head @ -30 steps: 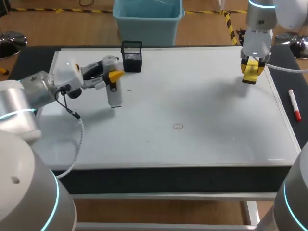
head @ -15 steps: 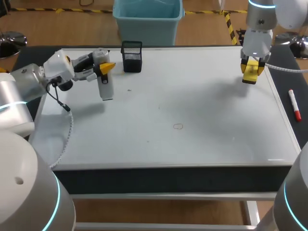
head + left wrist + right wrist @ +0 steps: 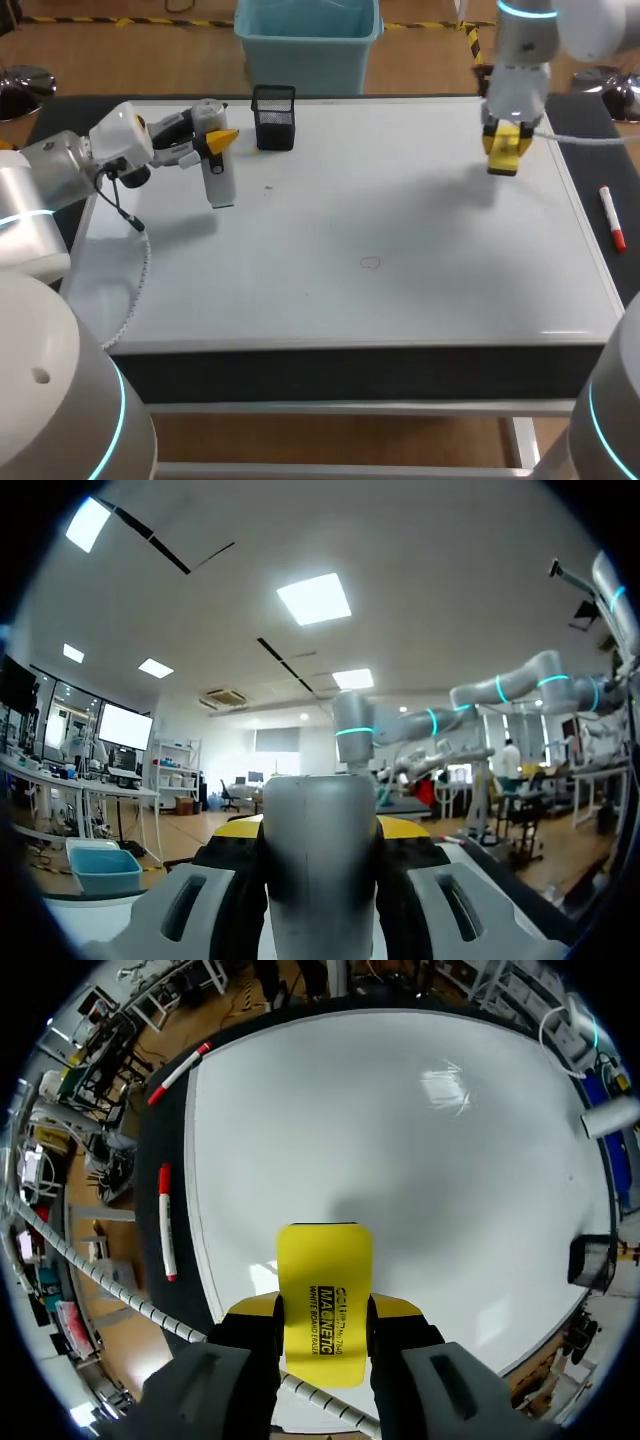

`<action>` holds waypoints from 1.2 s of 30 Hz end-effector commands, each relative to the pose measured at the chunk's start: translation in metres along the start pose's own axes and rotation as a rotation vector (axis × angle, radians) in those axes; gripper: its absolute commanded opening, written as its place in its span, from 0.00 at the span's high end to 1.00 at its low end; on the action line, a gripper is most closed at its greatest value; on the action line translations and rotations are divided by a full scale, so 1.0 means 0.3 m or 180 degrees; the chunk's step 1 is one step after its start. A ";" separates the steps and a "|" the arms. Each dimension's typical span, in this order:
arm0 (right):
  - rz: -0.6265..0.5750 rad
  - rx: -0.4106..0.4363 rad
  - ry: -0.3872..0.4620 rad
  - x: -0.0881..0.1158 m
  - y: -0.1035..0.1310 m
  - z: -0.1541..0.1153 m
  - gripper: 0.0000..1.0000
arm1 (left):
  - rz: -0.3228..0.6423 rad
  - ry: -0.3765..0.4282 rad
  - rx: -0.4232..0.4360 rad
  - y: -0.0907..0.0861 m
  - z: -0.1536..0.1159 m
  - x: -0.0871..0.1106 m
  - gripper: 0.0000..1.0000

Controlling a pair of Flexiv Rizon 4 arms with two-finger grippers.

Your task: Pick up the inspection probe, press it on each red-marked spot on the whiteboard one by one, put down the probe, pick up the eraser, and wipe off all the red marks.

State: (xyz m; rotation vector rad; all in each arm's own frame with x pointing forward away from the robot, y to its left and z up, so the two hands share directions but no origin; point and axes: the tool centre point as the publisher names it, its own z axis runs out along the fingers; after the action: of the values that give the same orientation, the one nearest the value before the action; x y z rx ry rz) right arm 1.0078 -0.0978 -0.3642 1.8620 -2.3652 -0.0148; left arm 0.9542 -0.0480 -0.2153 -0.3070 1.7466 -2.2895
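Observation:
A grey cylindrical probe (image 3: 220,182) stands upright over the whiteboard's (image 3: 420,220) far left part, beside a black mesh holder (image 3: 273,117). My left gripper (image 3: 215,140) is shut on its upper half; in the left wrist view the probe (image 3: 320,880) fills the gap between the yellow tips of that gripper (image 3: 320,830). My right gripper (image 3: 505,135) hangs over the far right of the board, shut on a yellow eraser (image 3: 501,160). The right wrist view shows the eraser (image 3: 322,1280) clamped in its gripper (image 3: 322,1310). A faint red loop (image 3: 370,263) is drawn near the board's middle.
A red marker (image 3: 612,218) lies on the dark strip right of the board. The right wrist view shows that marker (image 3: 168,1222) and a second one (image 3: 178,1070) farther along the same strip. The mesh holder (image 3: 590,1257) is at the board's far edge.
My left arm carried the probe back and to the left, away from the mesh holder, then held still. My right gripper shifted a little to the left with the eraser.

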 end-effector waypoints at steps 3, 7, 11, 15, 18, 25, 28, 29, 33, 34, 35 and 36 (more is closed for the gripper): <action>-0.0167 0.0255 0.0119 -0.136 0.194 -0.015 1.00 | 0.0000 0.0006 0.0008 -0.001 0.002 -0.003 1.00; -0.0234 0.0245 0.0137 -0.233 0.314 -0.010 1.00 | 0.0000 0.0006 0.0008 -0.001 0.002 -0.003 1.00; -0.0275 0.0233 0.0183 -0.312 0.411 -0.018 1.00 | 0.0000 0.0006 0.0008 -0.001 0.002 -0.003 1.00; -0.0321 0.0156 0.0199 -0.378 0.485 -0.029 1.00 | 0.0000 0.0006 0.0008 -0.001 0.002 -0.003 1.00; -0.0290 0.0148 0.0277 -0.427 0.535 -0.020 1.00 | 0.0000 0.0006 0.0008 -0.001 0.002 -0.003 1.00; -0.0188 0.0059 0.0302 -0.524 0.637 0.026 1.00 | 0.0000 0.0006 0.0008 -0.001 0.002 -0.003 1.00; -0.0315 0.0137 0.0212 -0.558 0.667 0.037 1.00 | 0.0000 0.0006 0.0008 -0.001 0.002 -0.003 1.00; -0.0328 0.0127 0.0150 -0.564 0.675 0.040 1.00 | 0.0000 0.0006 0.0008 -0.001 0.002 -0.003 1.00; -0.0373 0.0154 0.0107 -0.601 0.709 0.056 1.00 | 0.0000 0.0006 0.0008 -0.001 0.002 -0.003 1.00; -0.0380 0.0161 0.0109 -0.611 0.716 0.059 1.00 | 0.0000 0.0006 0.0008 -0.001 0.002 -0.003 1.00; -0.0363 0.0155 0.0088 -0.618 0.724 0.060 1.00 | 0.0000 0.0006 0.0008 -0.001 0.002 -0.003 1.00; -0.0367 0.0152 0.0074 -0.624 0.733 0.062 1.00 | 0.0000 0.0006 0.0008 -0.001 0.002 -0.003 1.00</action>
State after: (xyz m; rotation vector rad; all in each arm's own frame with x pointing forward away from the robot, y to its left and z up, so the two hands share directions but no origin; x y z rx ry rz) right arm 0.8396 0.1318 -0.3791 2.0019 -2.2553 0.0400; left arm 0.9541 -0.0481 -0.2152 -0.3068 1.7466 -2.2898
